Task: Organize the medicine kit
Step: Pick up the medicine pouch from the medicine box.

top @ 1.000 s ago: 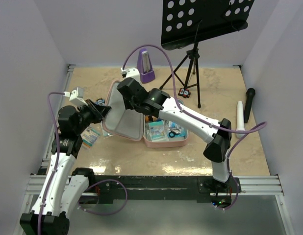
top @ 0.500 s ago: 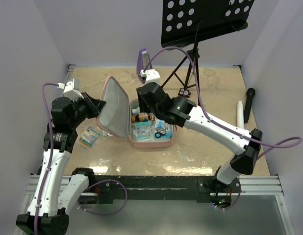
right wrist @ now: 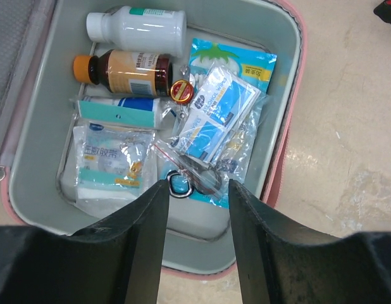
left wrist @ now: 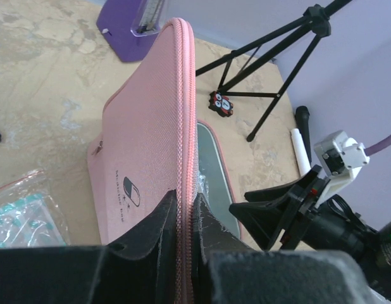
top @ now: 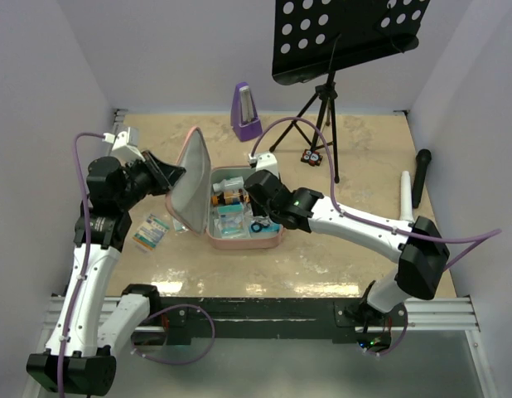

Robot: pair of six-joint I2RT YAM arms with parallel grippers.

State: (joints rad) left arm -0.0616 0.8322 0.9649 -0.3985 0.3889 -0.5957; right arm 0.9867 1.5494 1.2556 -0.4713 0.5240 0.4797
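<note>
The left fingers are pinching narrowly on the zip edge of the medicine kit, holding its pink lid up on the left side of the bench. A second ago that lid was leaning further back. Now it is standing nearly upright, and the whole case is sitting further left than it was.

The right gripper was reaching over the lid then. It is now hanging above the open tray, with its fingers standing partly apart and gripping nothing.

Under them a white bottle, a brown bottle and several sachets are lying inside the grey lining.

With the arm swung nearer, the purple metronome at the far edge is showing in full. One loose packet is lying on the bench just left of the case.
</note>
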